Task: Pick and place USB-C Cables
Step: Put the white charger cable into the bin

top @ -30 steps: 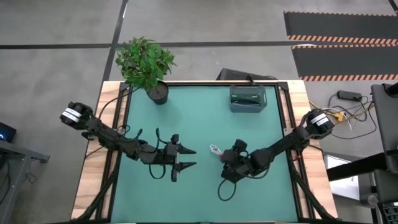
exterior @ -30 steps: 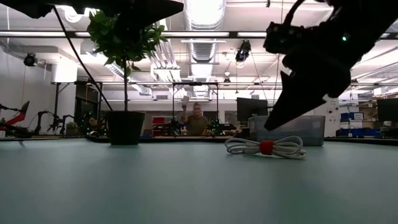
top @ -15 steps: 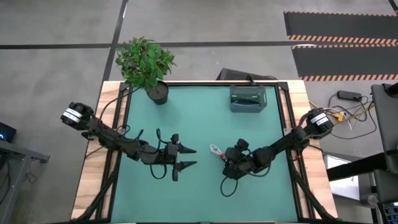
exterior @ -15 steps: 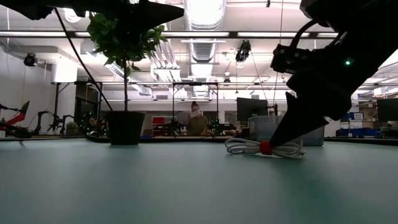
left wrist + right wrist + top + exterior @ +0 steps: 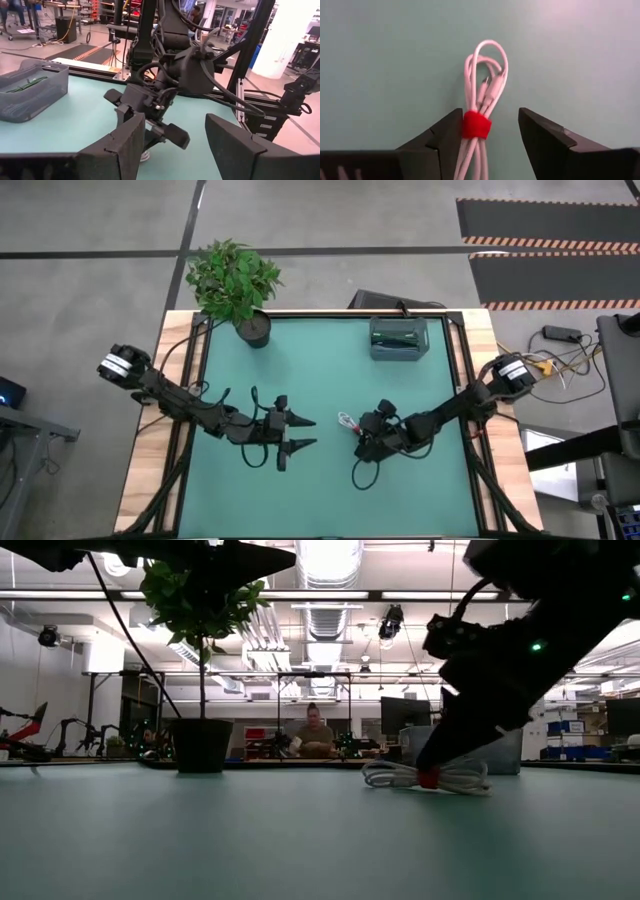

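One USB-C cable [image 5: 482, 85], a white bundle with a red tie [image 5: 476, 125], lies flat on the green mat near the table's middle, also in the high view [image 5: 346, 421] and the low view [image 5: 455, 778]. My right gripper [image 5: 490, 114] is open and low over it, one finger on each side of the tie. In the high view my right gripper [image 5: 358, 436] sits just right of the cable. My left gripper [image 5: 298, 433] waits open above the mat, left of the cable, fingers pointing right. No other loose cables show on the mat. My right gripper comes at the cable slanting down from the table's right, its fingers across the bundle at the red tie [image 5: 470, 126]. One finger [image 5: 447, 135] lies right beside the tie; I cannot tell whether it touches. The other finger [image 5: 542, 132] stands apart. The cable lies flat on the mat.
A grey translucent bin [image 5: 398, 337] with dark green contents stands by the far edge, right of centre; it also shows in the left wrist view [image 5: 30, 87]. A potted plant [image 5: 236, 280] stands at the far left corner. A person [image 5: 315, 735] shows in the room beyond.
My right gripper has come down and toward the table's far edge, from above the cable to the mat at its red tie, staying open. The cable has not moved. My left arm has kept still.
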You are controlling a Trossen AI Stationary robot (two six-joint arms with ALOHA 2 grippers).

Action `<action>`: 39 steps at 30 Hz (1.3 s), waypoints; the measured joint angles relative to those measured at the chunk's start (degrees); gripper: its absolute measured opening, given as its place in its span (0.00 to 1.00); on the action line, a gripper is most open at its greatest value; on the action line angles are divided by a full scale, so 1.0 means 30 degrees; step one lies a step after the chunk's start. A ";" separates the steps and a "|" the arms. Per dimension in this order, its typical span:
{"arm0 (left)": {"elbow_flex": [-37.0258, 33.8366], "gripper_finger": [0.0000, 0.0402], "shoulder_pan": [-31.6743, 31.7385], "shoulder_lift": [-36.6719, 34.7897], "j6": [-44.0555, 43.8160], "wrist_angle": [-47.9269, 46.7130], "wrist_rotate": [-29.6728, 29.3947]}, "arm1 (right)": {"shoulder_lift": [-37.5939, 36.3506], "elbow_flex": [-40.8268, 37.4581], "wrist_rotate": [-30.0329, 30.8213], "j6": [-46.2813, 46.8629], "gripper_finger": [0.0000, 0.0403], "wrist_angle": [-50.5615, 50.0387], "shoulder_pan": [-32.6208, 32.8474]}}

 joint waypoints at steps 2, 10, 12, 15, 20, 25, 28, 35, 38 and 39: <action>0.0007 0.48 0.0000 -0.0004 -0.0025 0.0000 0.0000 | 0.0000 -0.0008 -0.0007 -0.0104 0.44 0.0102 -0.0328; 0.0044 0.48 0.0124 -0.0047 -0.0004 0.0026 -0.0065 | 0.0000 -0.0015 -0.0523 -0.0865 0.33 0.0417 -0.0784; 0.0040 0.48 0.0124 -0.0084 -0.0004 0.0077 -0.0197 | 0.0000 -0.0015 -0.0670 -0.0858 0.29 0.0417 -0.0803; 0.0029 0.48 0.0124 -0.0084 0.0004 0.0087 -0.0706 | 0.0000 -0.0044 -0.0695 -0.0870 0.23 0.0439 -0.0803; 0.0036 0.48 0.0124 -0.0204 0.0004 0.0066 -0.1233 | 0.0000 -0.0044 -0.1712 -0.0611 0.12 0.0446 -0.0899; 0.0036 0.48 0.0124 -0.0237 0.0004 0.0000 -0.1326 | -0.0012 -0.0037 -0.2054 -0.0511 0.03 0.0542 -0.0952; 0.0023 0.48 0.0124 -0.0237 -0.0011 0.0021 -0.1325 | -0.0037 -0.0029 -0.2884 -0.0508 0.03 0.0665 -0.1216; 0.0007 0.48 0.0129 -0.0113 0.0096 0.0070 -0.1438 | -0.0051 -0.0015 -0.3570 -0.0437 0.05 0.0723 -0.1597; 0.0007 0.48 0.0146 -0.0112 0.0621 0.0059 -0.1443 | -0.0051 -0.0015 -0.3563 0.0119 0.13 0.0612 -0.1590; 0.0007 0.48 0.0146 -0.0106 0.0752 0.0066 -0.1443 | -0.0051 -0.0015 -0.3556 0.0140 0.16 0.0579 -0.1590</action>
